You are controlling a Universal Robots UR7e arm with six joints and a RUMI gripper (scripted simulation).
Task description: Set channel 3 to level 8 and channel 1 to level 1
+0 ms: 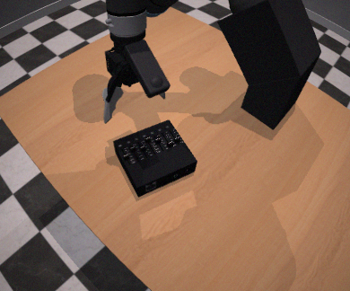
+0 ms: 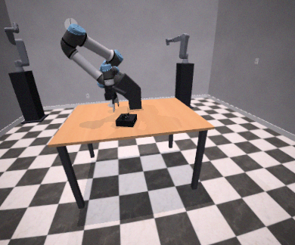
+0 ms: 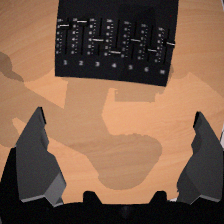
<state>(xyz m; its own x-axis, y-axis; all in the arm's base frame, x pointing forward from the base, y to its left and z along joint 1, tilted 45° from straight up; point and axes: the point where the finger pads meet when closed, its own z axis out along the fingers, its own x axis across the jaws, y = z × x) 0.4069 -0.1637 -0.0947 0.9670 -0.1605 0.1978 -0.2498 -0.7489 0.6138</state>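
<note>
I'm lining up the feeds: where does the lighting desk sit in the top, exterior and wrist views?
Top: lighting desk just left of centre, below the open gripper.
Exterior: small black box mid-table, under the arm's tool.
Wrist: fills the top edge, fader row facing the camera, ahead of the fingers.
Shared landmark: the wooden table, seen around the desk in all three.

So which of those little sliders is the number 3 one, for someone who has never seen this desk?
On the wooden table sits one small black box, the lighting desk. In the wrist view its sliders stand in a row with numbers beneath. Counting from the left, the third is the channel 3 fader. Its pale bar sits about midway along its slot, lower than the two to its left, which sit near the far end.
</note>
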